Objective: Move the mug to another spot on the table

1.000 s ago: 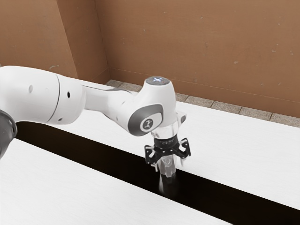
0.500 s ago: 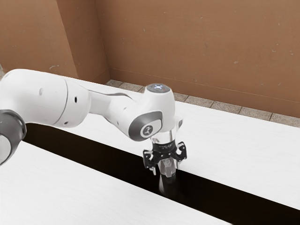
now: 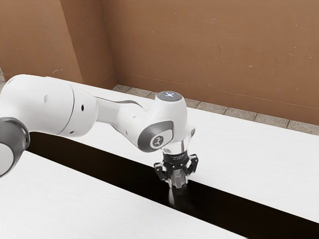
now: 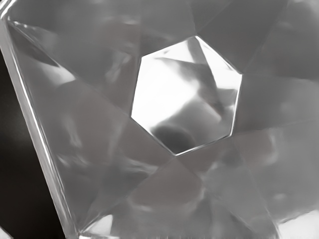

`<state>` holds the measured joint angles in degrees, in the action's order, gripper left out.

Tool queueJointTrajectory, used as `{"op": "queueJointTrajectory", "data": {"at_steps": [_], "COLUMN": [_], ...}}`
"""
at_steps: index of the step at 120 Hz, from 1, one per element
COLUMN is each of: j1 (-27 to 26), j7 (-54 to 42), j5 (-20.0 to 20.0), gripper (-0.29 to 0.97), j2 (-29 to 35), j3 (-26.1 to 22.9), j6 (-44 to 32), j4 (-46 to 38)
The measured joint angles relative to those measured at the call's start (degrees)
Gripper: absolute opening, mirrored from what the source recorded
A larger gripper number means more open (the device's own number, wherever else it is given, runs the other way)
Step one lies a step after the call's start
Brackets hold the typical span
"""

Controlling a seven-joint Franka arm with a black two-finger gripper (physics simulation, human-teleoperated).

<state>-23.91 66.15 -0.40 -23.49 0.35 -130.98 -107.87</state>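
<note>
The mug [image 3: 176, 195] is a glassy, faceted cup standing upright in the dark strip [image 3: 109, 169] that crosses the white table [image 3: 249, 149]. My gripper [image 3: 178, 185] points straight down onto the mug's top, and its dark fingers look drawn together on the mug's upper part. In the wrist view I look down into the mug [image 4: 99, 129] from very close; its bright six-sided bottom [image 4: 184, 99] lies just under my hand, and one rim edge runs beside a dark band.
White table surface lies on both sides of the dark strip. A brown wall [image 3: 209, 50] and a line of grey floor tiles [image 3: 239, 113] run behind the table's far edge. My arm [image 3: 60, 107] comes in from the exterior view's left.
My hand has come down a little over the mug, and the arm has leaned further in from the exterior view's left. The fingers look closer together now. The mug has stayed put.
</note>
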Motion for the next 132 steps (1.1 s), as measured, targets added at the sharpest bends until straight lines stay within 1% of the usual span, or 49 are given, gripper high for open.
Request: {"op": "queueJointTrajectory", "data": {"at_steps": [34, 66, 88, 108, 117, 120, 132], "j1": [-0.10, 0.09, 0.17, 0.41, 0.86, 1.19, 2.56], "j7": [-1.26, -2.59, -3.12, -3.29, -3.28, -3.21, -2.33], "j5": [0.17, 2.43, 2.99, 5.38, 8.56, 10.60, 20.76], "gripper": [0.19, 0.15, 0.11, 0.09, 0.09, 0.08, 0.08], "j2": [0.05, 0.63, 3.43, 7.38, 10.21, 11.48, 16.16], "j3": [0.00, 0.78, 0.88, 1.01, 1.04, 1.05, 0.98], "j6": [0.12, -2.98, -4.72, -7.51, -9.03, -9.82, -12.54], "j4": [-0.10, -1.14, -4.15, -9.46, -12.80, -14.64, -20.30]}}
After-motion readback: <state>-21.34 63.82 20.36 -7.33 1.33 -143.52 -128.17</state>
